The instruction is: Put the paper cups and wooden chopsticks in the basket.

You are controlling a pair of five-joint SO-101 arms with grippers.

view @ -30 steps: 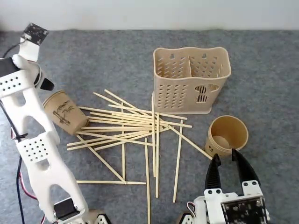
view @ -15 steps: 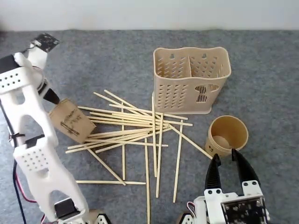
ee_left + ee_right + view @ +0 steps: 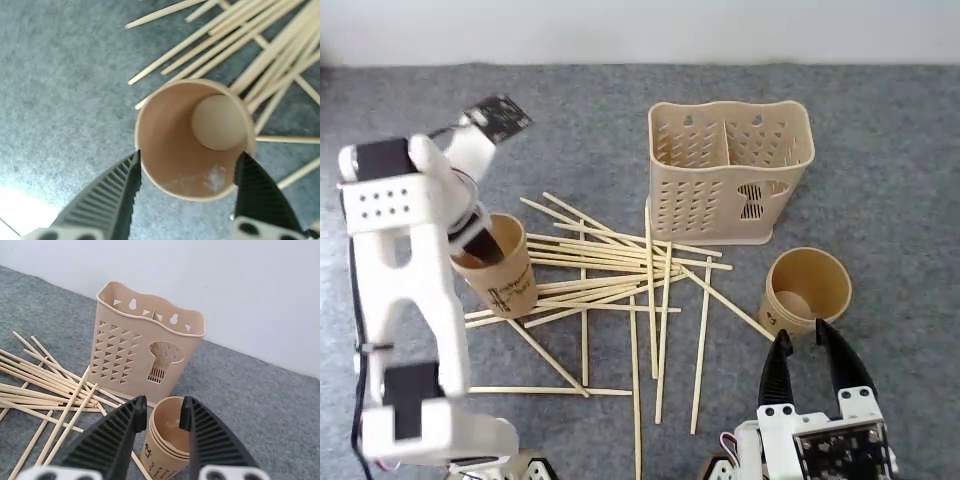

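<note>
So the left tool [image 3: 190, 159] is clamped on a paper cup [image 3: 502, 268], one finger [image 3: 122, 185] on each side of the rim. The cup sits mouth-up at the left edge of the chopsticks [image 3: 610, 280]. From the high view, most of that tool is tucked behind its own wrist, so you only catch a dark bit at the cup's rim. Can't tell if the cup's base is touching the surface [image 3: 880, 200] or hanging just above it. In the left wrist view, several stick ends run behind the cup and get lost there.

The chopsticks lie in a loose, crisscrossed heap on the grey surface, between the held cup and the basket [image 3: 730, 170], and a few reach right up to the basket's foot. The basket stands upright with two compartments. I can't make out the bottom of either.

The second cup [image 3: 806, 290] stands just in front of the basket's right side. The right wrist view shows two rims, so it looks like a nested pair, but I'm not sure.

The right tool [image 3: 802, 345] is just beside that cup, with its fingers slightly parted and gripping nothing. Its arm is cut off by the picture's edge.
</note>
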